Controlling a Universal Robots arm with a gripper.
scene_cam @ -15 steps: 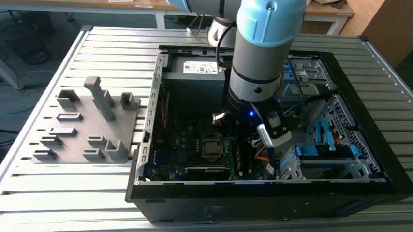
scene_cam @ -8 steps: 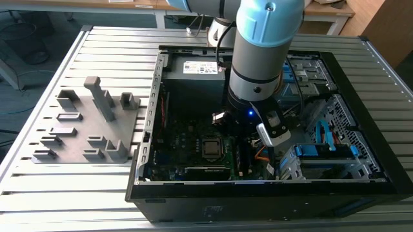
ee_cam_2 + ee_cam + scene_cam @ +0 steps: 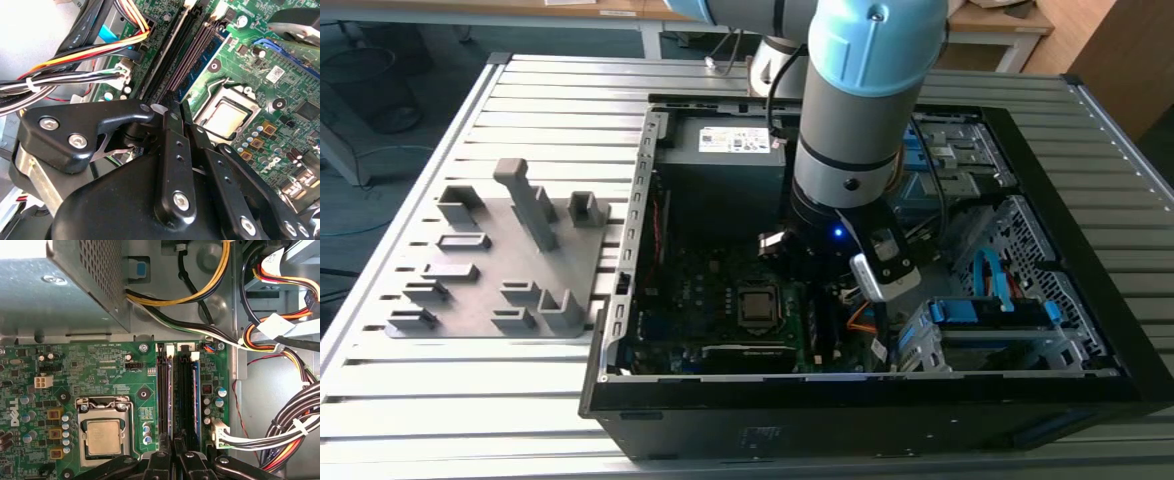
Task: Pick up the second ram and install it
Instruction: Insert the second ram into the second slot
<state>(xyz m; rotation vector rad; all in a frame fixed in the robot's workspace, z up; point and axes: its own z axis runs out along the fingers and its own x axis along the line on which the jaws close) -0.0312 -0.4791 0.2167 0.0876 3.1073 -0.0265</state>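
My claw [image 3: 177, 460] reaches down into the open computer case [image 3: 854, 395], just beside the processor socket [image 3: 102, 435]. Its two fingers [image 3: 170, 150] are drawn close together, pinched on a thin dark strip that I take for the second ram [image 3: 182, 430], seen edge-on in both wrist views. The stick stands on its edge over the memory slots [image 3: 163, 390] next to the socket. Its long axis runs parallel to the socket's near side, pointing away from my fingers toward the white latches [image 3: 194, 356] at the slots' far end. I cannot tell whether it is seated in its slot. Beyond the socket sits the grey power supply box [image 3: 50, 295], and coloured cables [image 3: 280, 340] lie past the slots, on the side away from the socket. In the exterior view, the grey fixture block [image 3: 507, 260] rests outside the case, well apart from the socket.
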